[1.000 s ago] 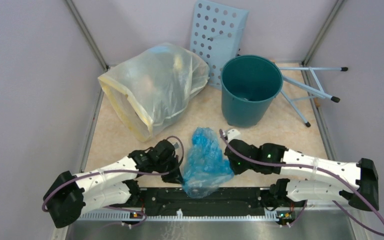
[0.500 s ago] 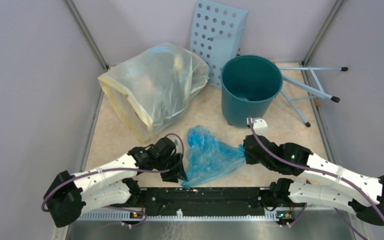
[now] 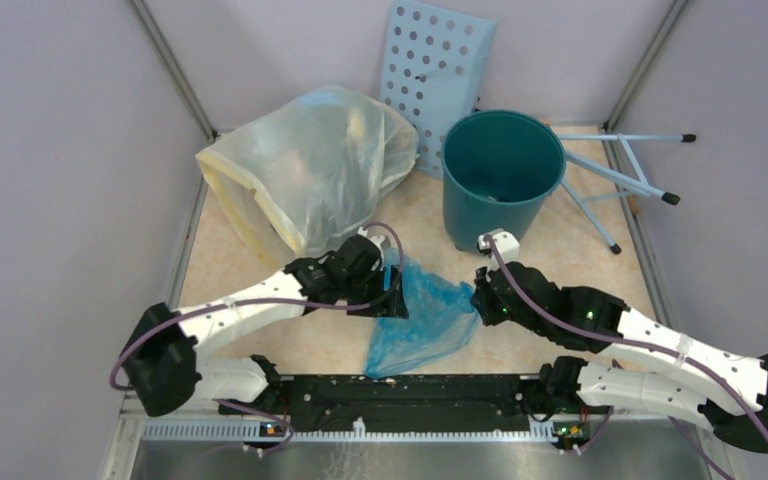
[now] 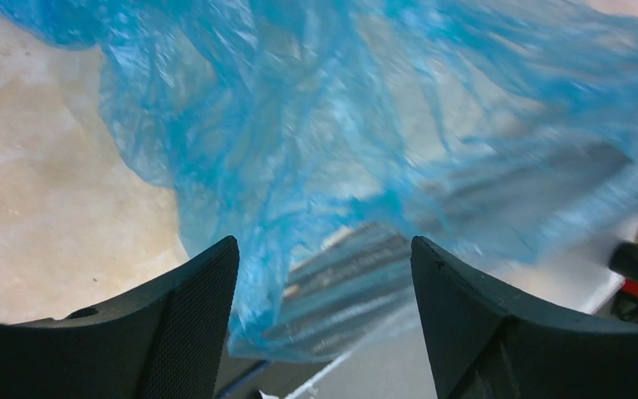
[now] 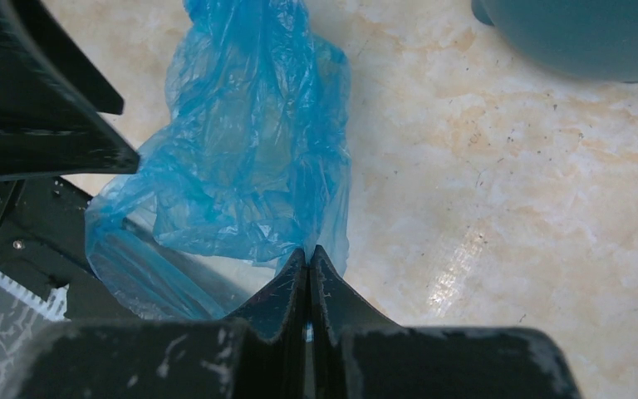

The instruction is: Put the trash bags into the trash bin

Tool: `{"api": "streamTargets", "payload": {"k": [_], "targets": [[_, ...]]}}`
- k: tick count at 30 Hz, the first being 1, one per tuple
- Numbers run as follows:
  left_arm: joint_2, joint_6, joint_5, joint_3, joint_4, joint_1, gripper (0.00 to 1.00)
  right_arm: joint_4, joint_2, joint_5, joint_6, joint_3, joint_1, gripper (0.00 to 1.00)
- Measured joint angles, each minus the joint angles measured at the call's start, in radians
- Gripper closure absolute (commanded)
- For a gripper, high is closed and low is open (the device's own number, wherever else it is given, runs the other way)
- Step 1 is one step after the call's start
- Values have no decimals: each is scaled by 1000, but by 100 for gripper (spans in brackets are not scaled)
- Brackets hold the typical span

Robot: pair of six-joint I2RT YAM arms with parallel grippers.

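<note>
The light-blue crinkly trash bag [image 3: 428, 318] lies stretched on the table between my two grippers, its lower end just reaching the edge of the black front rail. My right gripper [image 3: 479, 300] is shut on the bag's right edge; in the right wrist view its closed fingertips [image 5: 309, 251] pinch the plastic [image 5: 249, 150]. At the bag's upper left my left gripper [image 3: 394, 297] stands open. The left wrist view shows its jaws [image 4: 324, 245] wide apart with bag film [image 4: 299, 125] hanging in front of and between them, not clamped. The dark-teal trash bin [image 3: 500, 180] stands upright behind the right gripper, and its base shows in the right wrist view [image 5: 573, 37].
A large whitish translucent bag with yellowish edges [image 3: 305, 175] lies at the back left. A pale-blue perforated panel [image 3: 438, 70] leans on the back wall. A blue-legged stand [image 3: 620, 170] lies to the right of the bin. The black rail [image 3: 480, 392] runs along the near edge.
My left gripper opened, let go of the bag's lower corner and moved away from me to the bag's upper left. My right gripper lifted the bag's edge.
</note>
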Motion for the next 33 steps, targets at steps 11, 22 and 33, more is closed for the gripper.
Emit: {"api": "streamTargets", "payload": {"k": [11, 22, 33], "targets": [[316, -30, -136, 61, -26, 0, 90, -64, 13, 76, 135, -32, 0, 100], [182, -93, -290, 77, -161, 91, 100, -268, -80, 343, 402, -31, 0, 100], [-97, 7, -97, 64, -128, 263, 5, -118, -194, 330, 220, -25, 0, 100]]}}
